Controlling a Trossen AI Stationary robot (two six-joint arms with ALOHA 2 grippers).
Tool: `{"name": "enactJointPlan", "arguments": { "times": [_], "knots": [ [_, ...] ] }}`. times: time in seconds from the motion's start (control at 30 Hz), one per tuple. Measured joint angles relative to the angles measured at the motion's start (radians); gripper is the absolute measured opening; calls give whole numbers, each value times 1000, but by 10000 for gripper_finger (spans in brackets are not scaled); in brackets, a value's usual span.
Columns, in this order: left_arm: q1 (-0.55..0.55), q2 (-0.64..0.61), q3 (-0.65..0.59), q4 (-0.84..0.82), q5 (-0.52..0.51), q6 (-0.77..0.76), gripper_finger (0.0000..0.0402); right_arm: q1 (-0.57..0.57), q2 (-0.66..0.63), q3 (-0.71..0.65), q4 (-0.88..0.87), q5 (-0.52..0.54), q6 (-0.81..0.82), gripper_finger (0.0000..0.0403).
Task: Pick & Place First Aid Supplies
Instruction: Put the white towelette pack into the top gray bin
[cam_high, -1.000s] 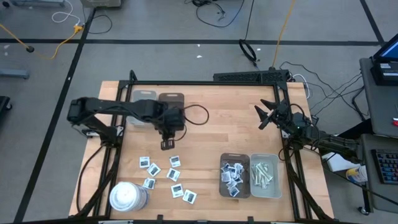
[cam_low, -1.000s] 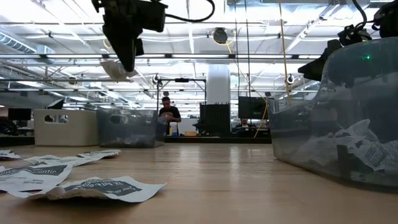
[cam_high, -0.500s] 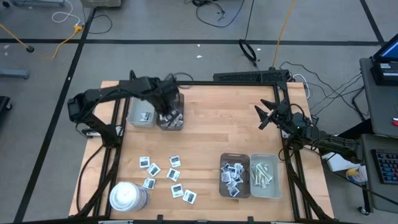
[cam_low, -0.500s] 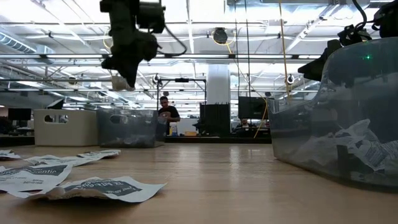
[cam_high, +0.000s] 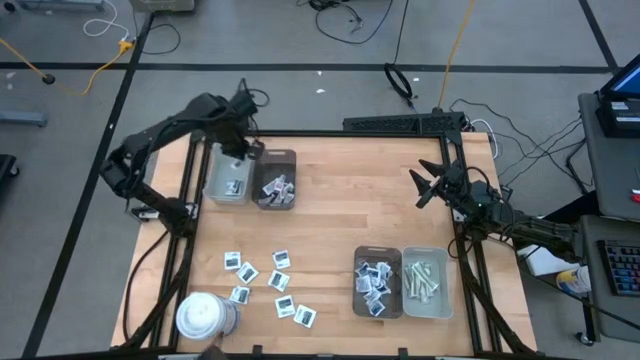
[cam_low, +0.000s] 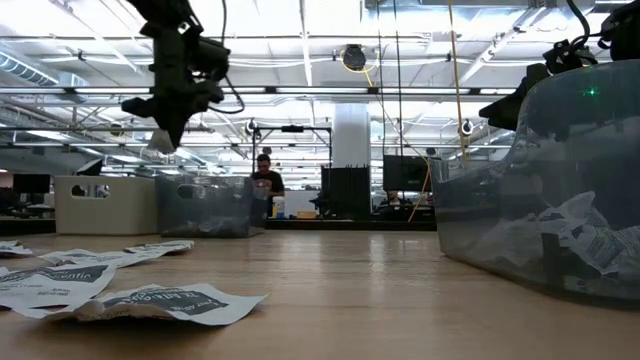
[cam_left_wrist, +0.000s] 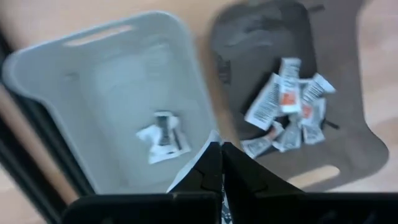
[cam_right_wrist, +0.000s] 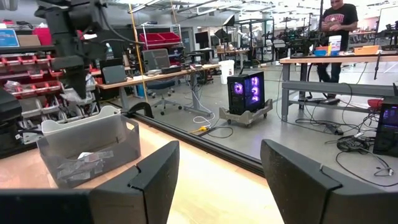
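Jaws of the left gripper (cam_left_wrist: 219, 163) pinch one white packet (cam_left_wrist: 189, 171) above the pale grey tray (cam_high: 226, 178).
Right gripper (cam_high: 428, 185) waits at the desk's (cam_high: 340, 220) right edge, jaws spread, empty. Packets sit in the brown tray (cam_high: 276, 186) and both near trays (cam_high: 400, 282); one lies in the grey tray. Seven or so loose packets (cam_high: 268, 285) remain by the white cylinder (cam_high: 205, 316), so I'd judge sorting well underway, unfinished.

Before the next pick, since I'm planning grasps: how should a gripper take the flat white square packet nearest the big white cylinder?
That packet lies flat on the wooden table, just beyond the white cylinder. Probably come straight down and pinch across two opposite edges, jaws aligned away from the cylinder, whose wall crowds one side. Its flatness leaves only thin edges to grasp.
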Motion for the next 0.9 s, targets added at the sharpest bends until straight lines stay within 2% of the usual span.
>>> {"name": "enactJointPlan", "arguments": {
  "times": [0.17, 0.33, 0.73, 0.9],
  "knots": [
    [102, -52, -1, -41, -11, -8, 5, 0, 0, 0, 0, 0, 0, 219],
    [120, -95, -86, -4, -32, -25, 4, 0, 0, 0, 0, 0, 0, 221],
    [8, -107, -411, 242, -76, -128, 3, 0, 0, 0, 0, 0, 0, 221],
    [-23, -107, -492, 326, -77, -167, 3, 0, 0, 0, 0, 0, 0, 220]
  ]
}}
